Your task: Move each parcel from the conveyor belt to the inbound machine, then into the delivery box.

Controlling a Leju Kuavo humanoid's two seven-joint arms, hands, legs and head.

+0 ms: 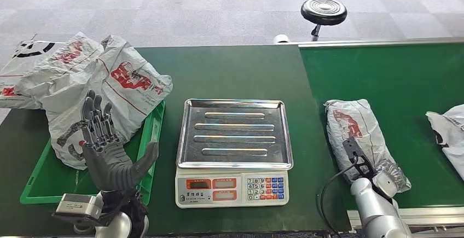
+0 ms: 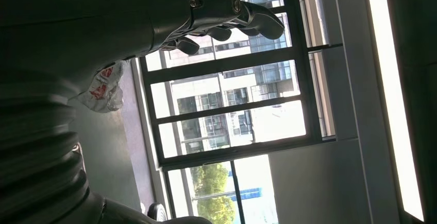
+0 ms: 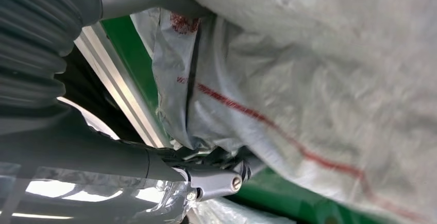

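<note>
The right hand (image 1: 377,175) grips the near end of a grey parcel (image 1: 355,126) lying on the green conveyor belt (image 1: 394,79), fingers wrapped around the plastic. The left hand (image 1: 106,150) is raised, empty, fingers spread upright, above the green delivery box (image 1: 149,139) piled with parcels (image 1: 109,85). Between them, the weighing scale (image 1: 234,153) stands on the counter (image 1: 230,74). Another parcel (image 1: 450,134) lies further right.

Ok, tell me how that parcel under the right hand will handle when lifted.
The parcel is a crinkled plastic bag, so it will probably sag and flop. Its glossy film may slip in the right hand. It looks soft, unlikely to roll.
</note>
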